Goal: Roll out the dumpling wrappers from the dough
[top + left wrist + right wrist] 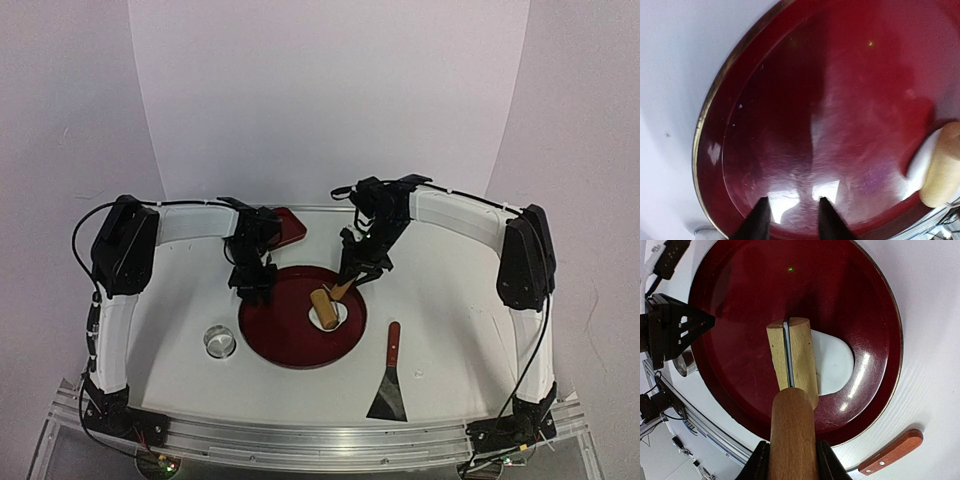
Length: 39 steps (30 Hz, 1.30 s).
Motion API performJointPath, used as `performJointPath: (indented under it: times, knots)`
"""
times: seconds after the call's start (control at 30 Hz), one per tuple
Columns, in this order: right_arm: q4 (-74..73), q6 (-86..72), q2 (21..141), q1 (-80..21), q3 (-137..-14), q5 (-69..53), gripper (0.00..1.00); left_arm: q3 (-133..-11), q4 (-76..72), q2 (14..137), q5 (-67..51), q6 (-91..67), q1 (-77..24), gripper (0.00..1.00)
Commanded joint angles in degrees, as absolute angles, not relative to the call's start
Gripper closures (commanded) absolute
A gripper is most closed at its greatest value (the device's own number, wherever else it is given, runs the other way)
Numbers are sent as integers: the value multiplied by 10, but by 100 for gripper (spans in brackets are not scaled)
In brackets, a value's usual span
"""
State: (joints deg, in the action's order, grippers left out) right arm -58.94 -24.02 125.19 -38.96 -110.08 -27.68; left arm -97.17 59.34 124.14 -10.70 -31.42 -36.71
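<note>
The dough is a flat white sheet on the right half of the round red tray, partly under a wooden roller. My right gripper is shut on the roller's brown handle; the roller head rests on the dough's left part. In the top view the roller lies on the dough, below my right gripper. My left gripper is open and empty over the tray's left part; in the top view it is at the tray's far-left rim. No round wrapper shows.
A metal ring cutter stands left of the tray. A scraper with a wooden handle lies to the right of the tray; its handle also shows in the right wrist view. A small dark red dish sits at the back.
</note>
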Motion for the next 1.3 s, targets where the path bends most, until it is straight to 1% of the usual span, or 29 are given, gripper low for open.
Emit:
performJointPath:
  times: [0.0, 0.03, 0.07, 0.1, 0.13, 0.2, 0.3, 0.47, 0.6, 0.8, 0.97, 1.0, 1.13, 1.27]
  knots:
    - [-625, -217, 1370, -415, -1049, -147, 100, -1019, 643, 1186, -56, -325, -367, 51]
    - [-631, -216, 1366, -415, -1053, -142, 100, -1013, 648, 1172, -46, -329, -366, 42]
    - [-635, -214, 1363, -415, -1057, -138, 100, -1004, 652, 1160, -38, -331, -365, 36]
    - [-640, -213, 1360, -415, -1060, -136, 100, -992, 657, 1149, -31, -334, -363, 33]
    - [-644, -213, 1357, -415, -1063, -135, 100, -979, 660, 1137, -25, -336, -361, 31]
    - [-653, -213, 1351, -415, -1070, -130, 100, -945, 661, 1116, -17, -339, -355, 30]
    - [-666, -212, 1341, -415, -1084, -122, 100, -887, 634, 1087, -30, -339, -341, 31]
    - [-689, -215, 1332, -415, -1113, -118, 100, -832, 580, 1089, -78, -321, -336, 41]
    - [-701, -212, 1332, -415, -1132, -108, 100, -802, 514, 1104, -114, -327, -336, 47]
    - [-710, -219, 1332, -416, -1148, -100, 100, -797, 500, 1145, -106, -329, -336, 59]
    - [-708, -219, 1332, -420, -1120, -86, 100, -778, 490, 1152, -99, -331, -336, 66]
    - [-706, -220, 1332, -421, -1115, -84, 100, -771, 484, 1150, -99, -331, -336, 69]
    - [-691, -226, 1334, -426, -1098, -82, 100, -759, 470, 1154, -104, -334, -336, 86]
    - [-678, -232, 1354, -442, -1095, -77, 100, -771, 467, 1164, -108, -338, -337, 94]
